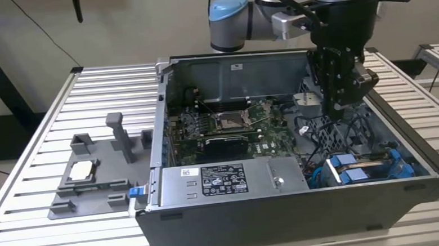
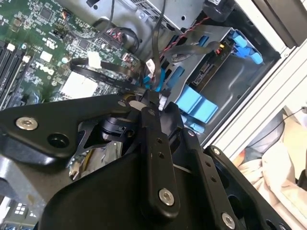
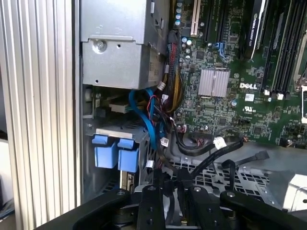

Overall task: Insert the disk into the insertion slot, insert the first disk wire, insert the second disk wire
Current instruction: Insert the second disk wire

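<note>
Disk point(image 1: 370, 163): standing on edge inside the bay, its bright blue carrier framing it.
Insertion slot point(image 3: 120, 132): dark grey metal, blue tabs showing, sitting at the case's point(image 1: 285, 221) corner.

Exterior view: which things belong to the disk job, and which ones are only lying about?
Job: gripper; insertion slot with blue tabs; loose wires beside it.
Lying about: power-supply box; motherboard; grey fixture tray on the table.
</note>
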